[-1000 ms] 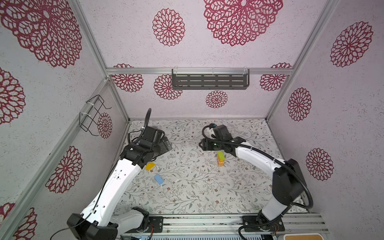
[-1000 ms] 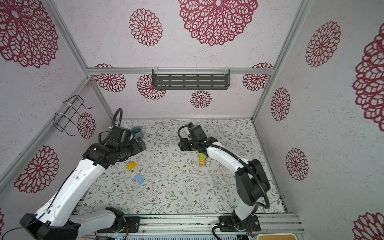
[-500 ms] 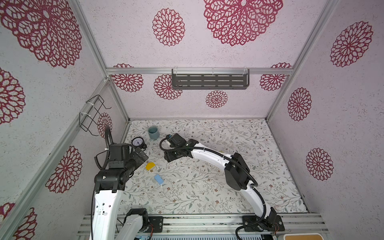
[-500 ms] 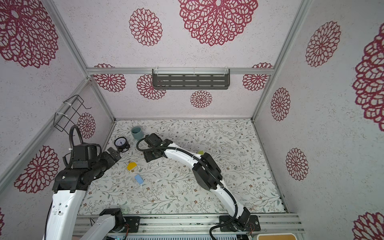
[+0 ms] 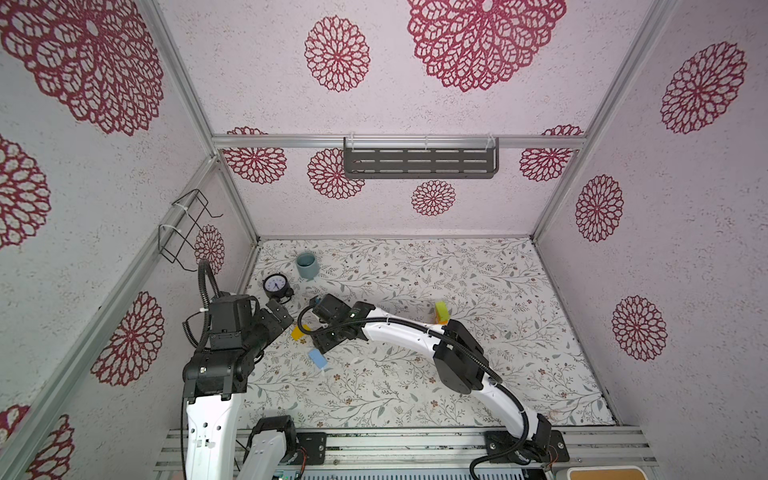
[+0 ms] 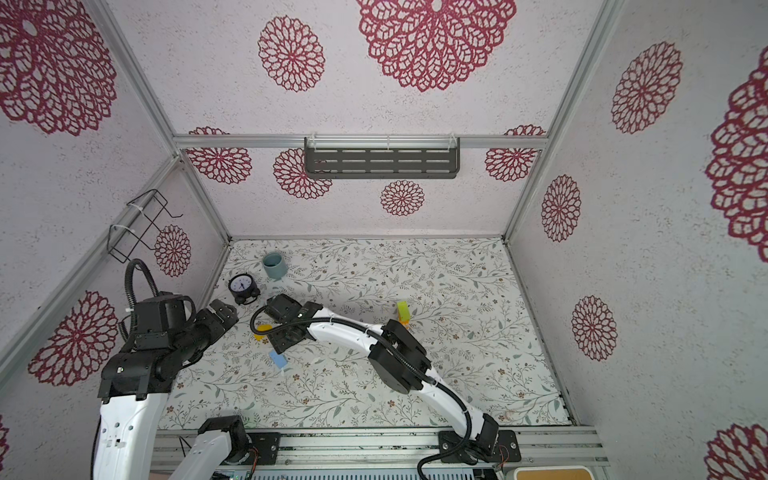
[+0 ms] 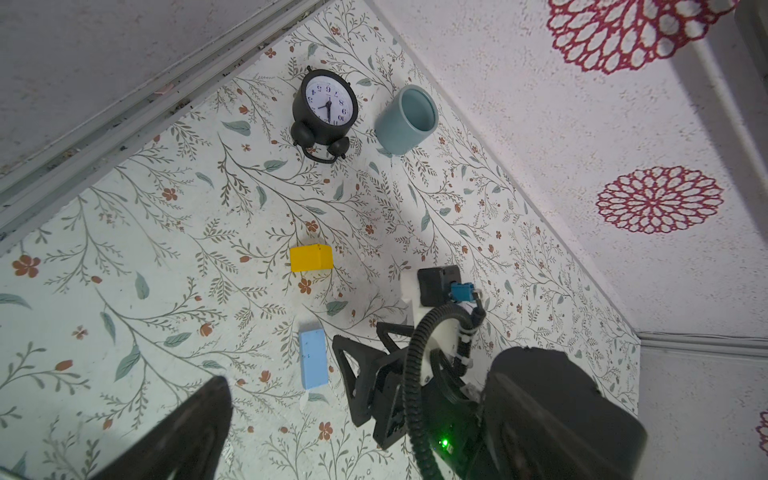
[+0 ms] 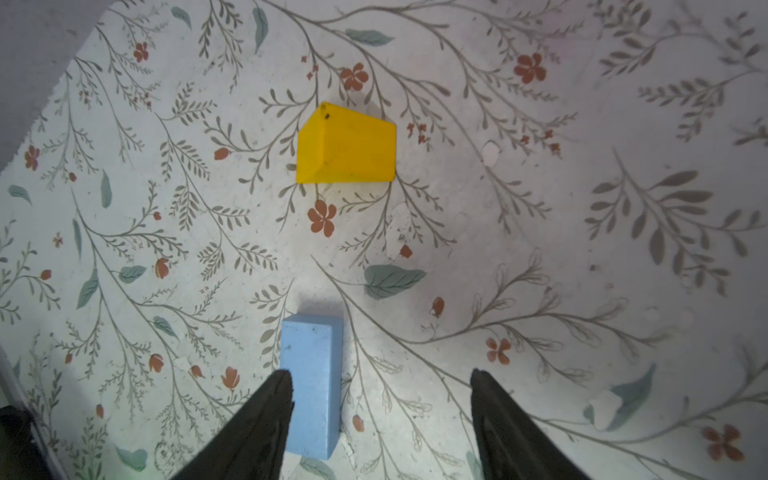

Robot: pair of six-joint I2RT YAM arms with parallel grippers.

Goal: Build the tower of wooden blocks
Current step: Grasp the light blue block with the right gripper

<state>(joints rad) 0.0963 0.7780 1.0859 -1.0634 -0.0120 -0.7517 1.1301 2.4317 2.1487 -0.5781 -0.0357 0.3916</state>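
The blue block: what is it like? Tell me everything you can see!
The blue block is a long light-blue brick, painted, with flat faces and a few tiny specks on top. It lies flat on the flowery table, apart from the yellow block. The right gripper is open close by it, not gripping it; one finger hides part of its edge in the right wrist view.

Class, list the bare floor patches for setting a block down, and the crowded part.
Bare: from the tower to the right wall; from the light blue block to the front rail. Crowded: clock, cup, yellow block, left gripper, right gripper.
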